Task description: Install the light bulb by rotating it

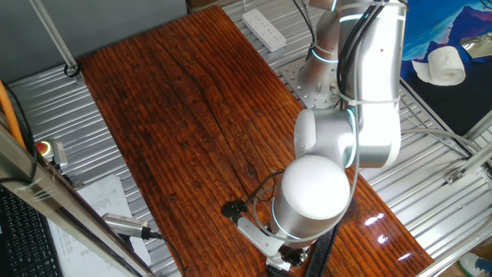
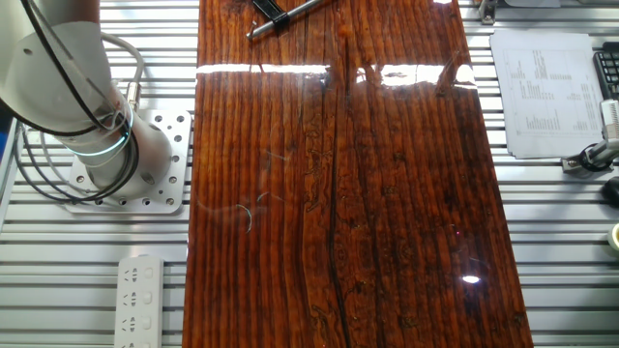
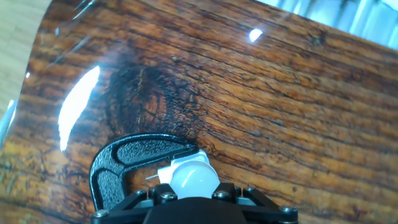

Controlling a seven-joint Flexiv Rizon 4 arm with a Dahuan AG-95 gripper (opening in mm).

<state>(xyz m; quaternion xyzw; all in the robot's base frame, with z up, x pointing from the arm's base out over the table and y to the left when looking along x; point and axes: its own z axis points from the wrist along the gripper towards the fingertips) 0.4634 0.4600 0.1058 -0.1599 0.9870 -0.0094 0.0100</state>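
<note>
The small white light bulb with a smooth rounded dome (image 3: 194, 177) appears clearly only in the hand view, low in the picture. It sits against the inner curve of a black textured C-shaped clamp (image 3: 118, 163) on the glossy wooden tabletop (image 3: 261, 106).

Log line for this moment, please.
light bulb at black clamp | pincer right above bulb, grip unclear | wooden table

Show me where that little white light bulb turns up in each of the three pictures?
One fixed view: partly visible, beside the gripper.
The other fixed view: not in the picture.
Hand view: the light bulb sits bottom centre, beside the black clamp.
Shared landmark: the striped wooden tabletop.
</note>
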